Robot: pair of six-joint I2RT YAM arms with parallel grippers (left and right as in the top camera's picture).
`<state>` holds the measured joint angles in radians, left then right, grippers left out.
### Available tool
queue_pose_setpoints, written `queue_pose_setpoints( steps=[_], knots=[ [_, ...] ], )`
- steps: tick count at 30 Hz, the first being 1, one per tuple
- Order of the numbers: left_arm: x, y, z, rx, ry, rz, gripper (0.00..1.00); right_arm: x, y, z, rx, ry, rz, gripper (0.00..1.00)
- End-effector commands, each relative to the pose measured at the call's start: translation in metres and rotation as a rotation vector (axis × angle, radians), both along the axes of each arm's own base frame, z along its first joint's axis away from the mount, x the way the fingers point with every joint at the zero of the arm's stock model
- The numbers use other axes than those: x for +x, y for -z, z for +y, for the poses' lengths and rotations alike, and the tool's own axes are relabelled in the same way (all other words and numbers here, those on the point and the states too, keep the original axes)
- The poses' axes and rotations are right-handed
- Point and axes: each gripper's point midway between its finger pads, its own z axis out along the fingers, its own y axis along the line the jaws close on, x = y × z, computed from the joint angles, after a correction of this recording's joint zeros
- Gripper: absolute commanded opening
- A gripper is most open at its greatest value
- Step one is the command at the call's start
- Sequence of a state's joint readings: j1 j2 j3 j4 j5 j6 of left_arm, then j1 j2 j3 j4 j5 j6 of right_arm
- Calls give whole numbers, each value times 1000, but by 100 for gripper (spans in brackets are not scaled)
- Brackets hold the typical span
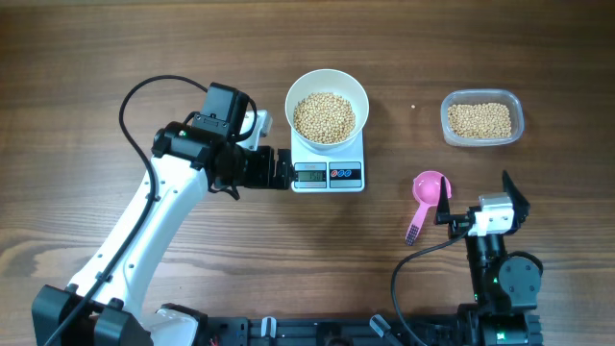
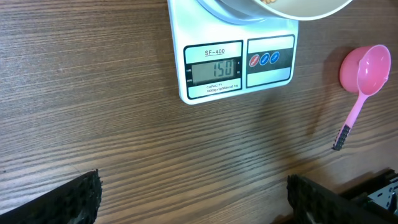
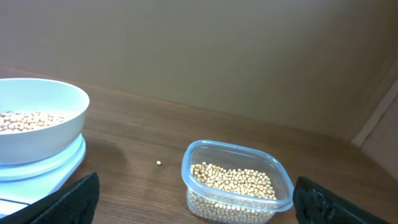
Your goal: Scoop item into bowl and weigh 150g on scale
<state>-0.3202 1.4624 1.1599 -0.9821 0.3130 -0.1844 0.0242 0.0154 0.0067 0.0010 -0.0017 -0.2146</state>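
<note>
the left fingers [image 2: 78, 200] stand wide apart and empty over the wooden tabletop [image 1: 115, 58], just short of the white kitchen scale [image 2: 239, 65]. its front panel reads "sf-400" above a display showing 150. the right fingers [image 3: 71, 200], spread just as wide, hold nothing. a pink plastic scoop [image 1: 430, 190] lies near them, cup upward. the white bowl [image 1: 327, 73] sits on the scale, holding soybeans [image 1: 324, 116]. farther right, well apart, a clear plastic tub [image 3: 186, 171] holds more beans. one stray bean [image 3: 158, 163] lies between bowl and tub.
</note>
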Motion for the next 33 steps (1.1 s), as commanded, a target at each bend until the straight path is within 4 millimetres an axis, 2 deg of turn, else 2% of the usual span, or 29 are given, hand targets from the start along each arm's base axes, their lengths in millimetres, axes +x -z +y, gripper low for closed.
queue_pose_setpoints(
  steps=[1, 5, 33],
  knots=[
    [0, 2, 0, 1, 17, -1, 100, -1, -3, -9, 79, 45, -16, 100],
    [0, 2, 0, 1, 17, -1, 100, -1, -3, -9, 129, 45, -15, 100],
    [0, 2, 0, 1, 17, -1, 100, 1, 2, -4, 128, 19, 8, 100]
  ],
)
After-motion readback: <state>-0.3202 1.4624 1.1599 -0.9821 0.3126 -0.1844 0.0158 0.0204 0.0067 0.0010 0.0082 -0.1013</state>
